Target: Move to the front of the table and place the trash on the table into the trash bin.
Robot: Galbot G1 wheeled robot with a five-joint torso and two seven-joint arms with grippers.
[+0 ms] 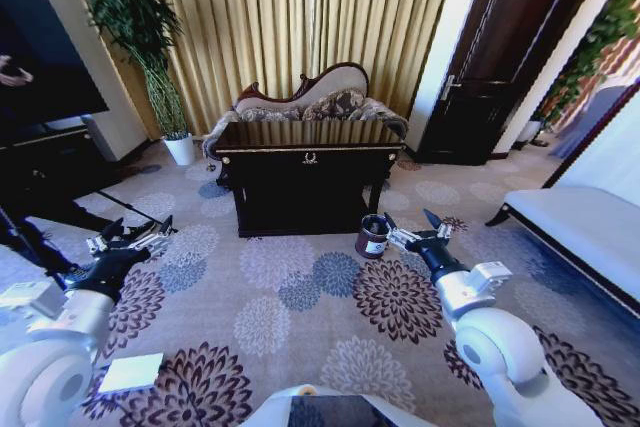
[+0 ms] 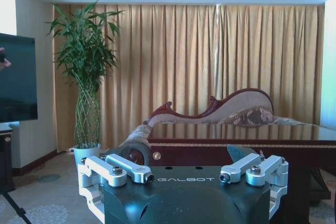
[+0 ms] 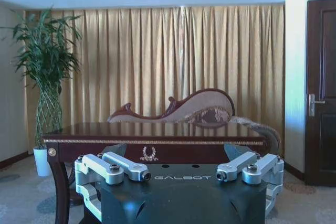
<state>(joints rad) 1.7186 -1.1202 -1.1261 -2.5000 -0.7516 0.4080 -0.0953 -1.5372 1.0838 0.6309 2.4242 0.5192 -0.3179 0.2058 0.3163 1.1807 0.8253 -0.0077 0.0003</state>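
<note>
The table (image 1: pixel 310 137) is dark and glossy with gold trim and stands some way ahead of me on the patterned carpet; it also shows in the wrist views (image 2: pixel 247 139) (image 3: pixel 157 141). The trash is out of view: on the shiny top I make out just the curtain's reflection. The trash bin (image 1: pixel 373 235), small, round and dark with a white label, sits on the carpet by the table's front right corner. My right gripper (image 1: pixel 412 229) (image 3: pixel 178 156) hangs open just right of the bin. Out at the left, far from the table, my left gripper (image 1: pixel 140 233) (image 2: pixel 184 158) is open too.
A carved chaise sofa (image 1: pixel 320 97) stands behind the table before gold curtains. A bamboo plant in a white pot (image 1: pixel 181 150) is at back left, near a dark screen (image 1: pixel 40 57). A dark door (image 1: pixel 490 97) and a white bench (image 1: pixel 580 227) flank the right. Open carpet lies ahead.
</note>
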